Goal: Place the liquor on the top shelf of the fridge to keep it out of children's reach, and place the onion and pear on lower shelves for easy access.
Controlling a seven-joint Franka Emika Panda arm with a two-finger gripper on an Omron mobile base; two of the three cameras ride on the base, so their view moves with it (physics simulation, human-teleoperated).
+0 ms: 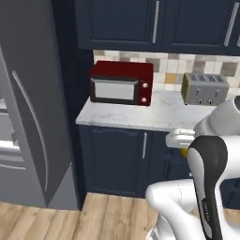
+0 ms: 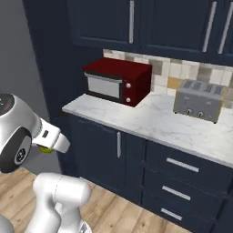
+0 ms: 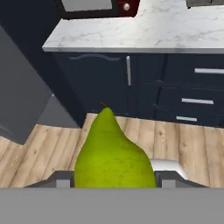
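Tool gripping the pear

The tool (image 3: pixel 114 183) is clamped on the yellow-green pear (image 3: pixel 113 155), held above the wood floor (image 3: pixel 192 148), before navy cabinets (image 3: pixel 105 83) under the marble counter (image 3: pixel 175 33); the grey fridge (image 1: pixel 28 103) stands left.

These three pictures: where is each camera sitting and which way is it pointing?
Left base view: behind the arm, left side, facing the fridge, microwave and toaster.
Right base view: behind it, right side, facing the same counter; the arm rises lower left.
Hand view: on the hand, looking along the gripper past the pear it holds, toward the cabinets.
Both base views share microwave, toaster and counter.
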